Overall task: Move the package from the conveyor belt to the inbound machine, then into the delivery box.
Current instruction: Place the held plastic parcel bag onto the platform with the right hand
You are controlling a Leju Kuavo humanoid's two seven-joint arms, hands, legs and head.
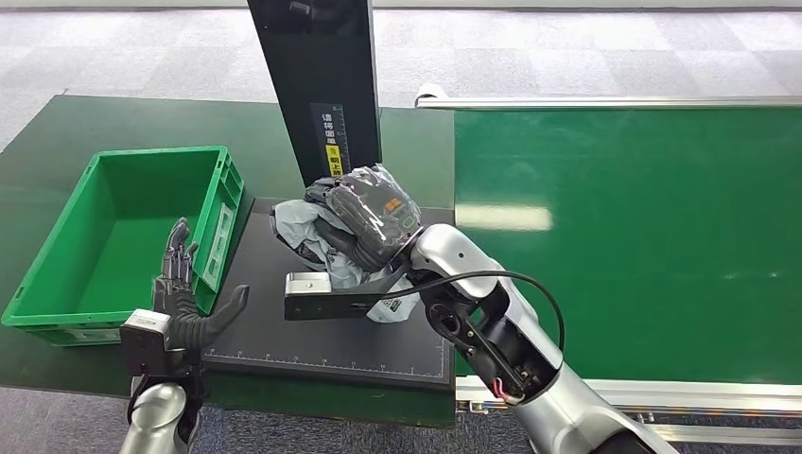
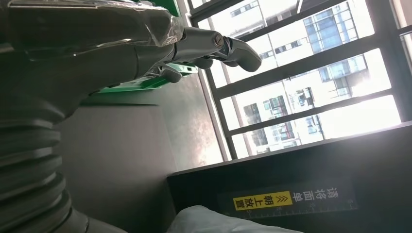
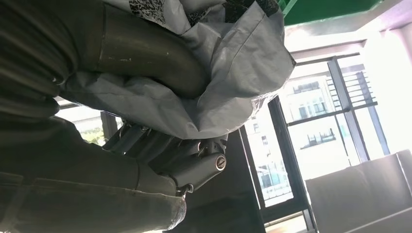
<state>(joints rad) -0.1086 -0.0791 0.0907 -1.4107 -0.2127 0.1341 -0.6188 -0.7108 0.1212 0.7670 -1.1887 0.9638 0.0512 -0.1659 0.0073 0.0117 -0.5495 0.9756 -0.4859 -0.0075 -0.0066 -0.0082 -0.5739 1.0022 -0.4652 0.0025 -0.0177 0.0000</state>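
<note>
The right hand [image 1: 364, 222] grips a crumpled grey package [image 1: 326, 241], its fingers wrapped around the soft plastic, above the black scanning pad [image 1: 284, 331] of the inbound machine, just in front of the machine's dark upright post [image 1: 317, 85]. The left hand [image 1: 180, 298] hovers empty, fingers spread wide, at the near edge of the green crate [image 1: 57, 246], which sits left of the pad. All of this rests on a dark green table [image 1: 38, 142]. To the right runs the bright green conveyor belt [image 1: 643, 236]. Grey carpet tiles [image 1: 567, 47] cover the floor beyond; the wrist views catch tall windows [image 2: 311, 87]
</note>
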